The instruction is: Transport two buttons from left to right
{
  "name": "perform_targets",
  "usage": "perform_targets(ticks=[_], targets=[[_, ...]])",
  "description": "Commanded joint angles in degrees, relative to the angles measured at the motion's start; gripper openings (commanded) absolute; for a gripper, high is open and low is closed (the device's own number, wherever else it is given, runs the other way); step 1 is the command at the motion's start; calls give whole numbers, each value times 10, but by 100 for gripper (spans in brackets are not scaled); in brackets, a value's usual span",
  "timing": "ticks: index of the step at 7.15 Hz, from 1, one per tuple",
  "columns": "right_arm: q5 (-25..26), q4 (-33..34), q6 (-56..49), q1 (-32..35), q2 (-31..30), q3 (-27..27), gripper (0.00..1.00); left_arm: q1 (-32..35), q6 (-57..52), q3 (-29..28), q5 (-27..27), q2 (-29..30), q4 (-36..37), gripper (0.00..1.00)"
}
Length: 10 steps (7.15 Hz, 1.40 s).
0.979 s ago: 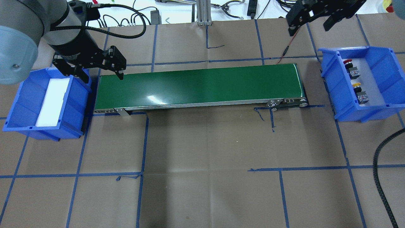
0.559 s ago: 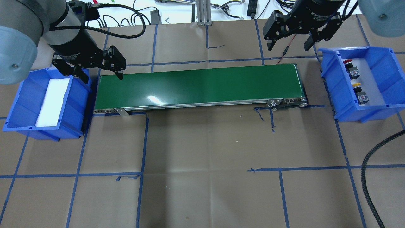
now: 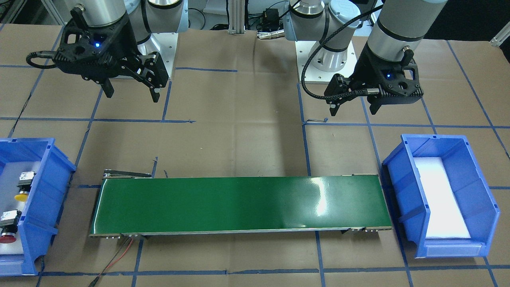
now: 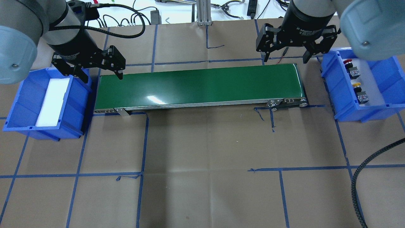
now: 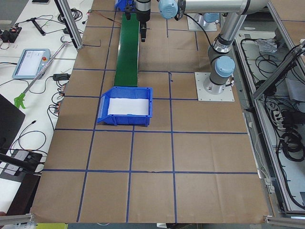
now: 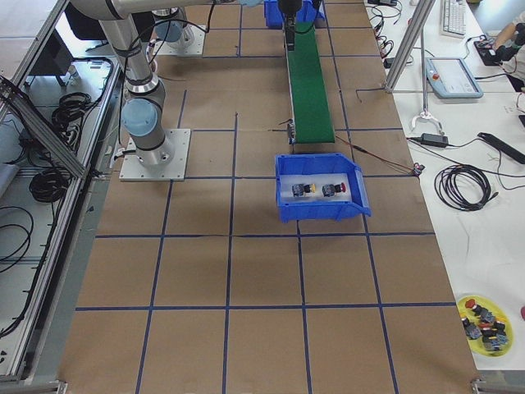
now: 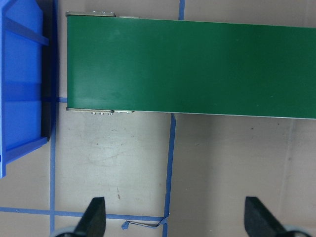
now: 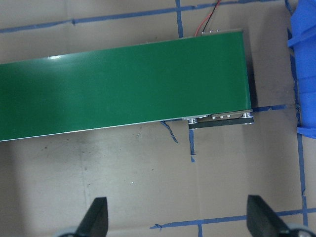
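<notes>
Buttons in bin; pincers wide, empty.

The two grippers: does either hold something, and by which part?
Nothing is held. The left gripper and right gripper are open and empty; the red button and yellow button lie in the blue bin.

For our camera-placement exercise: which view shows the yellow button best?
Overhead exterior: the yellow button lies unobstructed in the right blue bin, with cap and switch body distinct. The front-facing view shows it near the frame edge. Exterior right shows it tiny. The other views miss it.
</notes>
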<state>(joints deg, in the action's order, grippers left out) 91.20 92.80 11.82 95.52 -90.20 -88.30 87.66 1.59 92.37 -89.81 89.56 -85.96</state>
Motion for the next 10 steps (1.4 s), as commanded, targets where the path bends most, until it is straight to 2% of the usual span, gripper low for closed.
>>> perform_targets(ticks=[1, 3, 4, 6, 7, 10], targets=[[5, -7, -3, -16, -15, -28, 100, 1, 0, 0, 2, 0, 0, 100], [-3, -5, -51, -47, -16, -36, 100, 0, 0, 0, -2, 0, 0, 100], [-4, 4, -51, -41, -17, -39, 100, 0, 0, 0, -2, 0, -1, 100], [-44, 6, -52, -39, -14, -34, 100, 0, 0, 0, -3, 0, 0, 100], [-44, 28, -56, -36, -14, -36, 100, 0, 0, 0, -2, 0, 0, 100], [-44, 34, -66, -36, -10, -38, 100, -2, 0, 0, -2, 0, 0, 100]])
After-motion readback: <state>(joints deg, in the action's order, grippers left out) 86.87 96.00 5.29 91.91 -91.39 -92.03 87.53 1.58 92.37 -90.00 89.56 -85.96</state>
